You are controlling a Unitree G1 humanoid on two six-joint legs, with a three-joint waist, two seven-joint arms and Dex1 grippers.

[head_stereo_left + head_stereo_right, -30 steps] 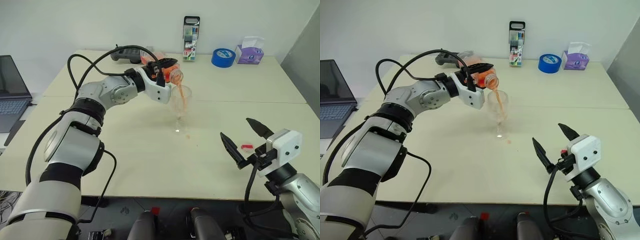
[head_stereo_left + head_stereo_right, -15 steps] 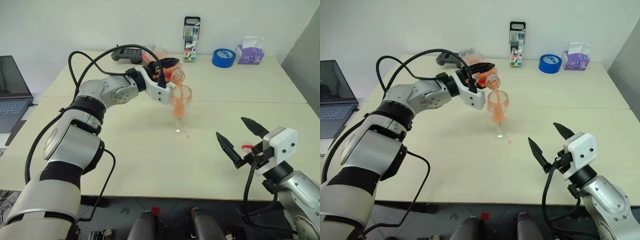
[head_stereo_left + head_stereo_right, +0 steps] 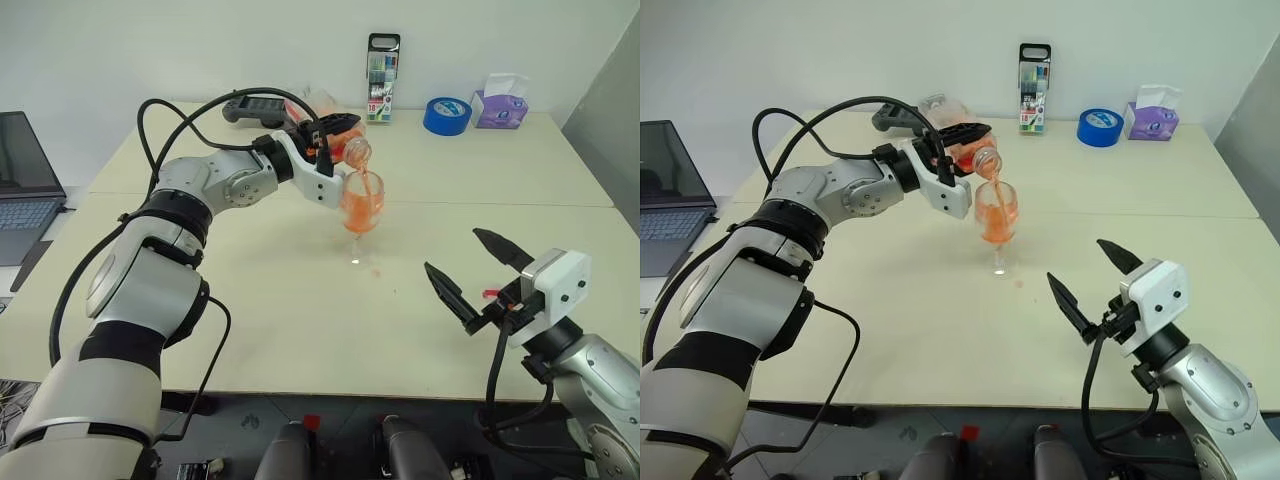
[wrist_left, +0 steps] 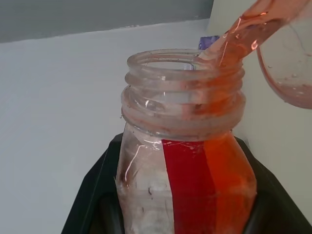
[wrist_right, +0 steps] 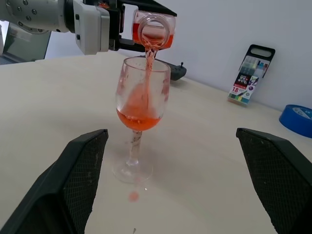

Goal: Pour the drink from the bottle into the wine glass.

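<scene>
Over the middle of the pale table [image 3: 250, 300], the left gripper [image 3: 335, 128] is clamped around the bottle [image 3: 965, 152] and holds it tipped, with the open mouth just above the rim of the wine glass [image 5: 140, 122]. A thin stream of the drink [image 5: 138, 118] runs from the mouth into the bowl, and the orange-red liquid fills the lower part of it. The glass stands upright on its foot. A small orange drop [image 5: 132, 196] lies on the table just beside the foot, so I think some liquid has missed the glass.

To do this step well, the mouth of the bottle should stay over the centre of the bowl, not over the edge, and the tilt should increase slowly so that the stream remains thin. A fast tilt can make the liquid splash or run down the outside. The bottle should not touch the rim, because the stemmed glass can fall easily.

The right gripper [image 3: 486, 272] hangs near the front edge of the table with its fingers spread wide and holds nothing, well apart from the glass.
</scene>
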